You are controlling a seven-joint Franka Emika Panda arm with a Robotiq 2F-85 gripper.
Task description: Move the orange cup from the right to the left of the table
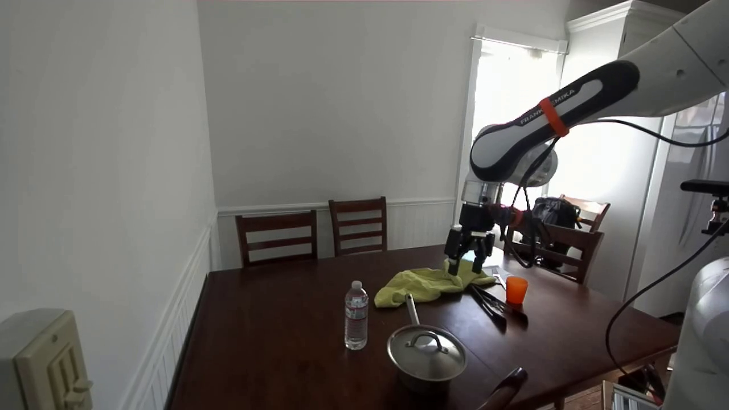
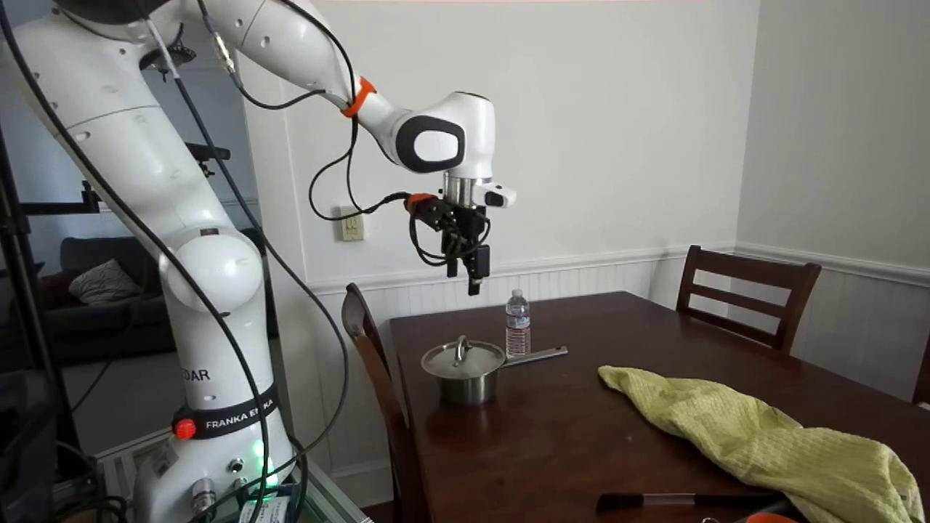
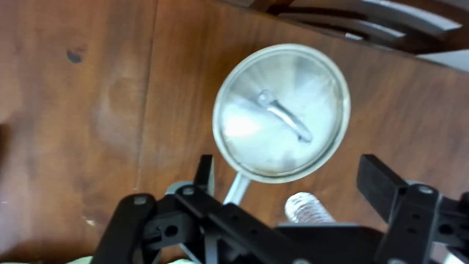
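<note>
Near the crumpled yellow-green cloth [image 1: 418,286] on the dark brown, glossy wooden table [image 1: 267,319], the small orange plastic cup [image 1: 516,290] stands upright. The black gripper [image 1: 465,265] hangs empty, spread wide. Likely light, slick and slightly springy, the cup should take a gentle pinch across opposite walls.

The gripper [image 1: 465,267] points down, its jaws wide apart with a clear gap between. The black fingers [image 3: 381,189] face each other from either side of that gap. Directly above the jaws sits the wrist [image 2: 472,138], upright. The forearm [image 2: 290,58] slopes down toward them from the elbow [image 2: 116,10], raised well above the jaws. The upper arm [image 2: 138,142] leans back, away from the jaws; the base [image 2: 207,457] stands well apart from them.
</note>
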